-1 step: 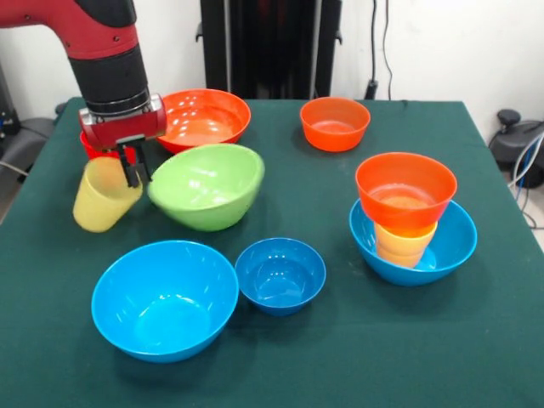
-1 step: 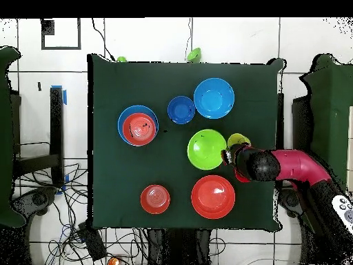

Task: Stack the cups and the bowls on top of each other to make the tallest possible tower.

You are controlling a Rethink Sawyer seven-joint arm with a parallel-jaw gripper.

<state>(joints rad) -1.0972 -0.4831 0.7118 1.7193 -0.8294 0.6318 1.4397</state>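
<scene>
Large light-blue bowl (image 1: 164, 297) nearest; at 10 o'clock, pale yellow cup (image 1: 104, 195), light, thin-walled, slippery, is pinched at rim by gripper (image 1: 133, 166), tilted.

Premises: a robotics laboratory or test room. Evidence: a red and black robot arm (image 1: 102, 59) stands over a counter (image 1: 357, 340) covered in dark green cloth. The floor (image 2: 172, 41) is of pale tiles. Loose black cables (image 2: 48, 207) lie across it beside the counter. Plain white walls (image 1: 442, 42) stand behind, with cords hanging down them.
</scene>
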